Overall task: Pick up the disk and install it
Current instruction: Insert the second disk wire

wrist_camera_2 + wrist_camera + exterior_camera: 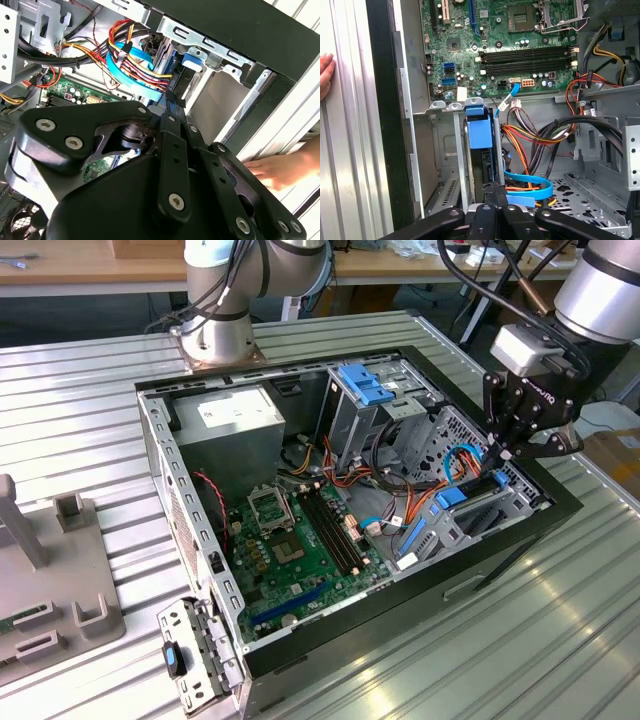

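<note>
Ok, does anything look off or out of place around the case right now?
Yes: a person's hand lies just outside the computer case, on the side where the gripper is working at the disk standing on edge in its bay. Inside the case, nothing looks damaged or spilled.

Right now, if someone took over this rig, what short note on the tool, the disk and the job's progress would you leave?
Tool: black, low over the open computer case, fingers closed together at the disk's edge.
Disk: dark-grey drive in its bright blue plastic carrier, standing on edge in the metal drive bay beside the green motherboard.
Done: disk picked up and brought into the bay.
Left: seating not confirmed.
A person's hand rests outside the case.
</note>
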Robot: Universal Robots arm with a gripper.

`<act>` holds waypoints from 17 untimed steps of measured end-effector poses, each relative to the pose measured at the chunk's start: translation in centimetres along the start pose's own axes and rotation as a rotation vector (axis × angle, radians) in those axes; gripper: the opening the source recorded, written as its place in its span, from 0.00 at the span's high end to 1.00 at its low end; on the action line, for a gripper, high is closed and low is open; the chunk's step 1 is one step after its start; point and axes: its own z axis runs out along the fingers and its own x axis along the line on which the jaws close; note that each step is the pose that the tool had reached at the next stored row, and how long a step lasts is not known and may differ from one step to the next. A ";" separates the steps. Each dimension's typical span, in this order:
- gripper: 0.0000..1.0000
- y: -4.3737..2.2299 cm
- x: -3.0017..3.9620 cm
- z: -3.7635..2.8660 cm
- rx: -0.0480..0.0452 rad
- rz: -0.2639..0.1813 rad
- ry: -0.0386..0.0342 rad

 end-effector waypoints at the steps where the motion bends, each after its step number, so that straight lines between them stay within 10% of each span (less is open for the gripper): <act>1: 0.89 0.00 0.00 0.00 0.0000 0.000 -0.0001; 17: 0.89 0.71 0.08 -0.01 0.0169 -0.032 -0.0208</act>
